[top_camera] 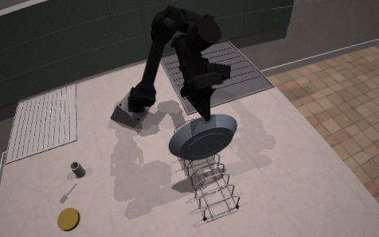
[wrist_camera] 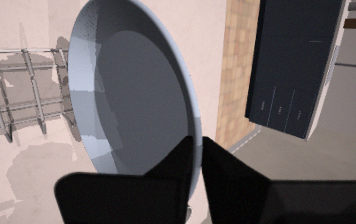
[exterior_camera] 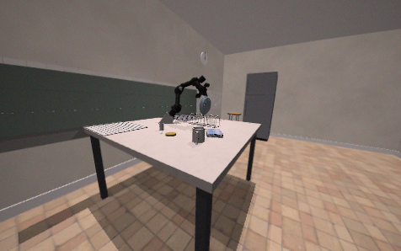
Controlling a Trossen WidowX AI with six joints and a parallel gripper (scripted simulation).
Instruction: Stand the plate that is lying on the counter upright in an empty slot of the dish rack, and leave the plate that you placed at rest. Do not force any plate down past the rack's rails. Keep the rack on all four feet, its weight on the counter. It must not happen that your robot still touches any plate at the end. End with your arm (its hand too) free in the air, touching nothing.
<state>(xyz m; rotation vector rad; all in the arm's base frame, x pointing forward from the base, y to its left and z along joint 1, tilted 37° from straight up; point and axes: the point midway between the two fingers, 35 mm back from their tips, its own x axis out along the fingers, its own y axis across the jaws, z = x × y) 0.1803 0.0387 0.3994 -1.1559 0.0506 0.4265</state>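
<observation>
A blue-grey plate [top_camera: 207, 141] [exterior_camera: 205, 105] [wrist_camera: 142, 95] hangs steeply tilted in the air, its rim pinched at the top. My gripper [top_camera: 208, 118] [wrist_camera: 196, 142] is shut on that rim. The wire dish rack [top_camera: 218, 206] [exterior_camera: 216, 117] [wrist_camera: 34, 82] stands on the counter below the plate; its near slots show in the top view and hold no plate. The plate covers the rack's far part there. In the exterior view the plate is above the rack's wires. The rack's feet at the far end are hidden.
A ribbed white mat [top_camera: 45, 121] lies left and a grey slotted drainboard [top_camera: 255, 79] at the back. A small grey cup [top_camera: 78, 169], a spatula [top_camera: 68, 193] and a yellow disc [top_camera: 68, 219] lie left of the rack. A grey mug [exterior_camera: 198, 135] and blue cloth [exterior_camera: 215, 133] show in the exterior view.
</observation>
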